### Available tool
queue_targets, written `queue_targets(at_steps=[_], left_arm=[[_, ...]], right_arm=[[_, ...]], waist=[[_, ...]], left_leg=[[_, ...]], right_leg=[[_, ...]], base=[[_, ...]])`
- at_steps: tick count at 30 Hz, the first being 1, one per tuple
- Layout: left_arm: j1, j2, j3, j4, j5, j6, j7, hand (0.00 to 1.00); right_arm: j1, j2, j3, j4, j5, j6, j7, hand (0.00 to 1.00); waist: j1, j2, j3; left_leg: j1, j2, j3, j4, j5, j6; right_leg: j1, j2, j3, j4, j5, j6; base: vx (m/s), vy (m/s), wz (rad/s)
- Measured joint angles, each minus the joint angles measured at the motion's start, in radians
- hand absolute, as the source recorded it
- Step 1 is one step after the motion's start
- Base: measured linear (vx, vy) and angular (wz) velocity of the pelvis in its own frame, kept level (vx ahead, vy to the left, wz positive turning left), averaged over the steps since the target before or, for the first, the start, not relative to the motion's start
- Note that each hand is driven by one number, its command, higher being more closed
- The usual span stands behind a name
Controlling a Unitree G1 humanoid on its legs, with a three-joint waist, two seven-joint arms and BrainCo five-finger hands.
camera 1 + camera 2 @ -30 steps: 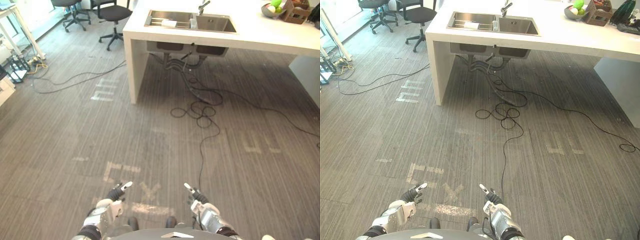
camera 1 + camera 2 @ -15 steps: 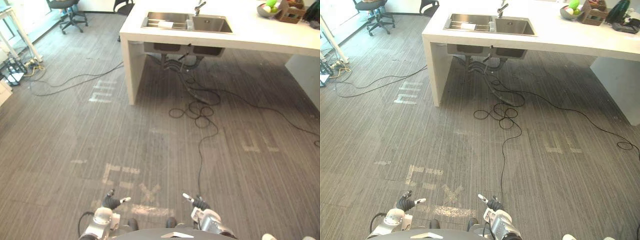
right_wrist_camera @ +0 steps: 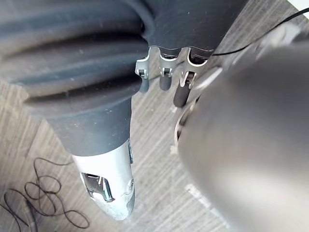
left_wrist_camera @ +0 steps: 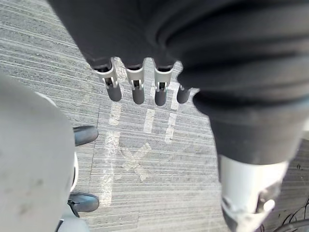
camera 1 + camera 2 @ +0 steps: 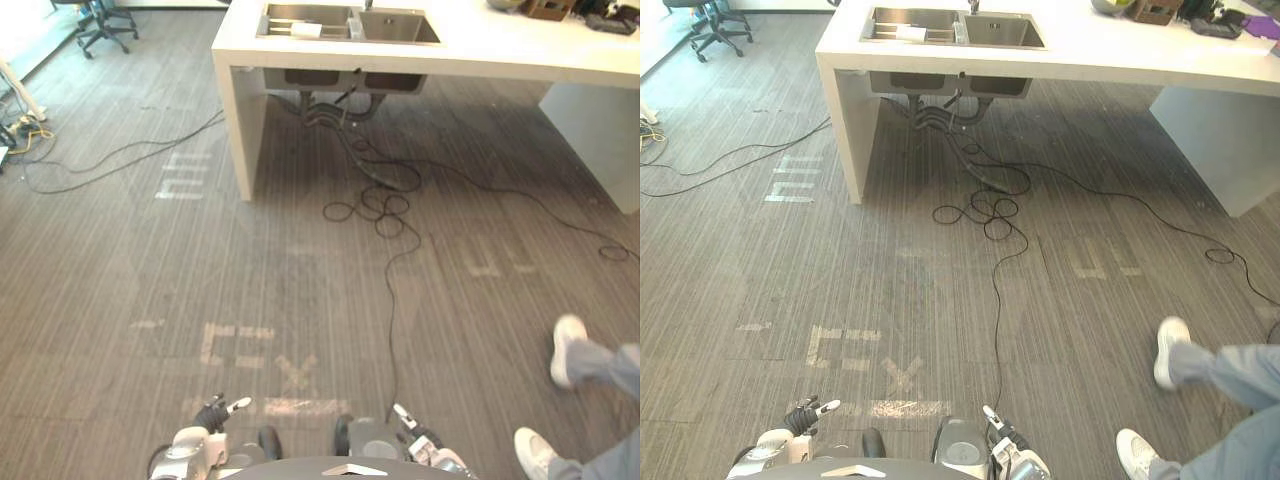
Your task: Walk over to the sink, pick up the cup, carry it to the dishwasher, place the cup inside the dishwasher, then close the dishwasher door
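Observation: against the frames of a second ago, the whole head view has shifted. The white counter [image 5: 520, 60] and its sink [image 5: 395, 27] now sit hard against the 12 o'clock edge, and both hands show lower, at the 6 o'clock edge. This reads as camera movement with the robot's walk, not movement of the fixtures. A person's legs and white shoes [image 5: 567, 345] have entered at 4 o'clock.

Assessment: the approach to the sink is under way; no pick-up has begun.

Left hand [image 5: 212, 414], near 7 o'clock: fingers [image 4: 135, 89] straight and relaxed, nothing held. Right hand [image 5: 413, 434], near 5 o'clock: fingers [image 3: 164, 79] likewise extended, empty.

Cup: neither hand has it. A small pale item [image 5: 352, 26] at the divider between the basins may be it, but it is too small to confirm. That spot lies at 12 o'clock, well apart from both hands, with tape-marked floor [image 5: 235, 345] between.
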Motion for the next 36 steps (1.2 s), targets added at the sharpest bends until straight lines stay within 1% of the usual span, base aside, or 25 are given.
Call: queue_targets(at_steps=[1, 3, 5, 7, 8, 9, 11, 12, 13, 15, 17, 18, 19, 20, 21, 23, 24, 26, 27, 29, 30, 31, 33, 34, 36], left_arm=[[0.0, -0.001, 0.005, 0.0, -0.021, 0.0, 0.007, 0.0], [-0.016, -0.009, 0.006, -0.002, -0.049, -0.005, 0.014, 0.0], [-0.03, -0.027, 0.005, -0.013, -0.049, -0.022, 0.016, 0.0], [-0.036, -0.044, 0.003, -0.051, -0.049, -0.045, 0.027, 0.0], [-0.036, -0.046, 0.002, -0.063, -0.049, -0.048, 0.028, 0.0], [-0.031, -0.047, 0.0, -0.084, -0.05, -0.052, 0.033, 0.0], [-0.017, -0.04, 0.0, -0.139, -0.049, -0.061, 0.035, 0.0], [-0.015, -0.041, -0.001, -0.175, -0.049, -0.078, 0.035, 0.0], [-0.016, -0.043, -0.008, -0.187, -0.049, -0.09, 0.034, 0.0], [-0.003, -0.051, -0.049, -0.222, -0.045, -0.135, 0.034, 0.0], [-0.007, -0.056, -0.051, -0.242, -0.044, -0.157, 0.043, 0.0], [-0.004, -0.057, -0.054, -0.257, -0.044, -0.16, 0.043, 0.0], [0.004, -0.065, -0.069, -0.313, -0.044, -0.182, 0.043, 0.0], [-0.001, -0.071, -0.083, -0.362, -0.042, -0.204, 0.044, 0.0], [-0.007, -0.08, -0.085, -0.421, -0.032, -0.221, 0.048, 0.0], [-0.027, -0.085, -0.088, -0.481, -0.028, -0.231, 0.065, 0.0], [-0.039, -0.082, -0.09, -0.527, -0.028, -0.235, 0.072, 0.0], [-0.042, -0.079, -0.095, -0.62, -0.027, -0.242, 0.096, 0.0], [-0.046, -0.081, -0.094, -0.682, -0.026, -0.251, 0.12, 0.0], [-0.063, -0.083, -0.099, -0.751, -0.025, -0.252, 0.15, 0.0], [-0.07, -0.083, -0.111, -0.804, -0.013, -0.253, 0.175, 0.0], [-0.076, -0.084, -0.113, -0.847, -0.004, -0.255, 0.189, 0.0], [-0.094, -0.082, -0.109, -0.856, -0.005, -0.262, 0.204, 0.0], [-0.094, -0.082, -0.107, -0.855, -0.006, -0.264, 0.21, 0.0], [-0.096, -0.075, -0.086, -0.855, -0.007, -0.274, 0.206, 0.0]], right_arm=[[0.01, 0.007, -0.019, 0.007, 0.01, 0.006, 0.0, 0.0], [0.037, 0.018, -0.024, 0.011, 0.008, 0.003, -0.002, 0.0], [0.057, 0.037, -0.054, 0.032, 0.011, -0.001, -0.001, 0.0], [0.082, 0.054, -0.063, 0.037, 0.011, -0.002, -0.001, 0.0], [0.089, 0.06, -0.064, 0.037, 0.009, -0.002, 0.0, 0.0], [0.101, 0.071, -0.066, 0.037, 0.0, -0.003, 0.001, 0.0], [0.124, 0.083, -0.084, 0.038, -0.032, 0.0, 0.004, 0.0], [0.123, 0.078, -0.091, 0.042, -0.03, 0.0, 0.007, 0.0], [0.12, 0.071, -0.096, 0.039, -0.027, -0.001, 0.007, 0.0], [0.118, 0.021, -0.108, 0.045, 0.012, -0.001, 0.006, 0.0], [0.083, 0.015, -0.129, 0.047, 0.018, -0.007, 0.009, 0.0], [0.078, 0.016, -0.129, 0.044, 0.018, -0.011, 0.015, 0.0], [0.062, 0.008, -0.125, 0.036, 0.012, -0.033, 0.037, 0.0], [0.047, 0.006, -0.113, 0.033, 0.004, -0.046, 0.06, 0.0], [0.038, -0.004, -0.082, 0.032, -0.004, -0.05, 0.072, 0.0], [0.031, -0.018, -0.084, 0.035, -0.012, -0.046, 0.071, 0.0], [0.025, -0.035, -0.083, 0.035, -0.009, -0.043, 0.07, 0.0], [0.003, -0.058, -0.083, 0.033, 0.011, -0.04, 0.071, 0.0], [-0.019, -0.07, -0.09, 0.019, 0.012, -0.036, 0.072, 0.0], [-0.033, -0.078, -0.078, -0.007, 0.009, -0.019, 0.074, 0.0], [-0.034, -0.08, -0.078, -0.01, 0.006, -0.016, 0.07, 0.0], [-0.033, -0.084, -0.081, -0.001, 0.007, -0.004, 0.068, 0.0], [-0.015, -0.081, -0.097, 0.022, 0.011, 0.024, 0.066, 0.0], [0.008, -0.079, -0.107, 0.041, 0.017, 0.038, 0.065, 0.0], [0.028, -0.062, -0.103, 0.044, 0.029, 0.053, 0.065, 0.0]], waist=[[-0.002, 0.012, 0.011], [-0.016, 0.005, 0.023], [-0.021, -0.004, 0.029], [-0.027, -0.031, 0.047], [-0.027, -0.04, 0.053], [-0.027, -0.051, 0.059], [-0.025, -0.064, 0.056], [-0.025, -0.048, 0.054], [-0.031, -0.035, 0.045], [-0.049, 0.074, 0.015], [-0.049, 0.078, 0.009], [-0.05, 0.076, 0.008], [-0.045, 0.078, 0.007], [-0.043, 0.08, 0.008], [-0.045, 0.086, 0.006], [-0.033, 0.086, 0.012], [-0.014, 0.078, 0.017], [0.013, 0.082, 0.014], [0.019, 0.083, 0.013], [0.024, 0.078, 0.016], [0.034, 0.082, 0.016], [0.043, 0.092, 0.021], [0.047, 0.11, 0.028], [0.049, 0.124, 0.027], [0.05, 0.104, 0.015]], left_leg=[[0.01, 0.003, -0.009, 0.0, -0.006, 0.005], [0.033, 0.015, -0.043, 0.002, -0.017, 0.003], [0.042, 0.026, -0.069, 0.007, -0.028, -0.009], [0.055, 0.025, -0.098, 0.06, -0.08, -0.033], [0.062, 0.023, -0.1, 0.085, -0.091, -0.038], [0.079, 0.023, -0.107, 0.128, -0.142, -0.053], [0.123, 0.018, -0.126, 0.181, -0.228, -0.074], [0.141, 0.029, -0.136, 0.201, -0.27, -0.091], [0.14, 0.049, -0.141, 0.207, -0.287, -0.101], [0.136, 0.126, -0.164, 0.214, -0.312, -0.112], [0.103, 0.136, -0.166, 0.304, -0.24, -0.144], [0.091, 0.137, -0.166, 0.338, -0.225, -0.16], [0.025, 0.152, -0.16, 0.512, -0.164, -0.24], [-0.066, 0.183, -0.157, 0.707, -0.086, -0.29], [-0.169, 0.23, -0.128, 0.94, -0.094, -0.254], [-0.268, 0.253, -0.108, 1.109, -0.15, -0.175], [-0.322, 0.246, -0.091, 1.103, -0.179, -0.168], [-0.366, 0.211, -0.042, 0.921, -0.2, -0.143], [-0.382, 0.172, -0.033, 0.732, -0.193, -0.125], [-0.406, 0.109, -0.064, 0.477, -0.146, -0.126], [-0.41, 0.085, -0.094, 0.306, -0.077, -0.144], [-0.42, 0.089, -0.124, 0.196, -0.03, -0.169], [-0.431, 0.118, -0.122, 0.184, -0.028, -0.171], [-0.417, 0.137, -0.104, 0.173, -0.008, -0.154], [-0.404, 0.117, -0.097, 0.215, 0.142, -0.078]], right_leg=[[-0.025, -0.001, 0.0, 0.02, -0.031, -0.009], [-0.057, 0.013, -0.01, -0.049, -0.028, -0.023], [-0.075, 0.036, -0.021, -0.222, 0.043, -0.026], [-0.065, 0.051, -0.016, -0.486, 0.17, -0.019], [-0.06, 0.048, -0.013, -0.512, 0.176, -0.016], [-0.044, 0.041, -0.015, -0.515, 0.173, -0.015], [-0.006, 0.03, -0.014, -0.495, 0.124, -0.028], [-0.009, 0.04, 0.0, -0.461, 0.182, -0.089], [-0.019, 0.055, 0.001, -0.432, 0.197, -0.103], [-0.053, 0.133, -0.017, -0.373, 0.196, -0.122], [-0.057, 0.14, -0.018, -0.338, 0.153, -0.188], [-0.052, 0.14, -0.017, -0.337, 0.145, -0.198], [-0.02, 0.138, -0.019, -0.336, 0.113, -0.207], [0.029, 0.138, -0.016, -0.356, 0.089, -0.22], [0.09, 0.154, -0.029, -0.394, 0.069, -0.234], [0.18, 0.168, -0.039, -0.436, 0.051, -0.237], [0.233, 0.17, -0.043, -0.458, 0.047, -0.225], [0.276, 0.168, -0.022, -0.485, 0.033, -0.213], [0.299, 0.157, -0.008, -0.498, 0.031, -0.199], [0.321, 0.131, 0.013, -0.508, 0.015, -0.176], [0.33, 0.121, 0.023, -0.511, 0.0, -0.161], [0.352, 0.125, 0.026, -0.517, -0.018, -0.148], [0.409, 0.141, 0.025, -0.512, -0.059, -0.116], [0.461, 0.15, 0.031, -0.501, -0.098, -0.095], [0.494, 0.116, 0.055, -0.478, -0.147, -0.077]], base=[[0.11, 0.061, 0.24], [0.17, 0.011, 0.36], [0.26, -0.041, 0.43], [0.31, -0.1, 0.4], [0.3, -0.15, 0.32], [0.31, -0.197, 0.26], [0.42, -0.262, 0.22], [0.49, -0.264, 0.17], [0.62, -0.297, 0.22], [0.55, -0.191, 0.18], [0.58, -0.219, -0.06], [0.55, -0.24, -0.09], [0.51, -0.198, 0.05], [0.48, -0.148, 0.21], [0.46, -0.138, 0.29], [0.41, -0.125, 0.11], [0.41, -0.099, -0.22], [0.29, -0.022, -0.42], [0.33, 0.05, -0.4], [0.38, 0.106, -0.24], [0.41, 0.176, -0.12], [0.35, 0.154, -0.09], [0.4, 0.246, -0.02], [0.51, 0.332, -0.03], [0.4, 0.28, -0.05]])
